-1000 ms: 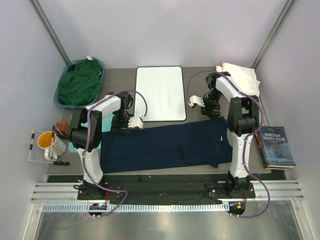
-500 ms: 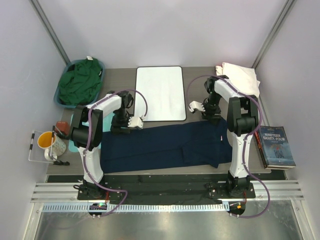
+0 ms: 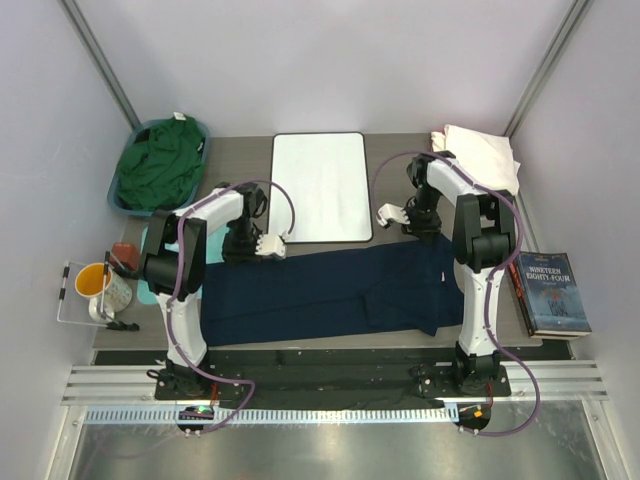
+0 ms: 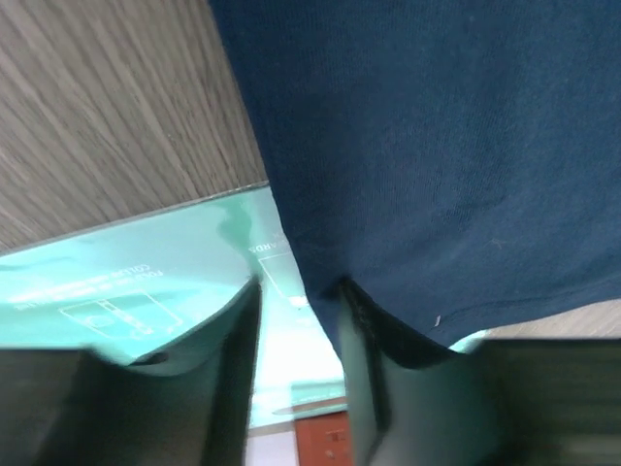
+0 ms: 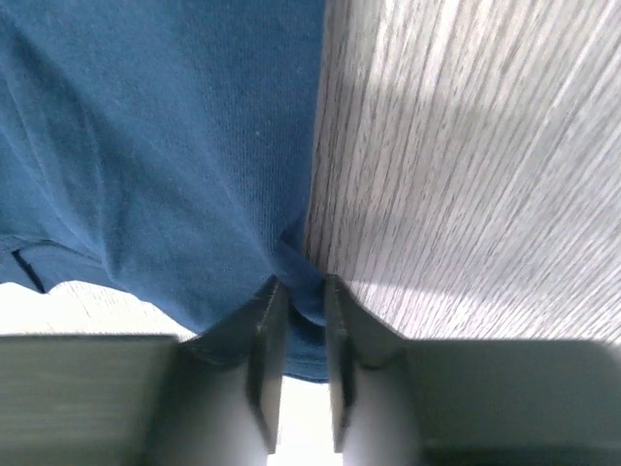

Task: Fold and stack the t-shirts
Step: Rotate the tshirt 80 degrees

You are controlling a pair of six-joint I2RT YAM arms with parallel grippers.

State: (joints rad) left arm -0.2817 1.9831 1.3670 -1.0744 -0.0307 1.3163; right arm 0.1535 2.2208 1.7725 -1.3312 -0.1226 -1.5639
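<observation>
As seen from above, left gripper (image 3: 272, 244): low at the far hem of the navy t-shirt (image 3: 330, 285), near its left end.
Left jaws: partly apart, with a narrow gap between the fingers (image 4: 233, 359); shirt hem in that gap against one finger, teal mat (image 4: 146, 282) visible through the rest; no squeeze on the cloth to be seen.
Under left gripper: shirt edge and mat, with wood-grain table (image 4: 107, 107) beyond.
Right gripper (image 5: 299, 291): down at the far hem of the same shirt, near its right end.
Right jaws: nearly together, clamped on a small bunched fold of navy cloth at the hem.
Beside right gripper: bare table on one side, flat navy cloth on the other.
Between the grippers, just beyond them: white board (image 3: 320, 185).
Navy t-shirt: spread flat, from both grippers back toward the arm bases.
Green t-shirt (image 3: 160, 165): heaped in a blue basket (image 3: 205, 135), beyond the left gripper.
Cream-white t-shirt (image 3: 485, 155): beyond the right gripper, at the far table corner.
</observation>
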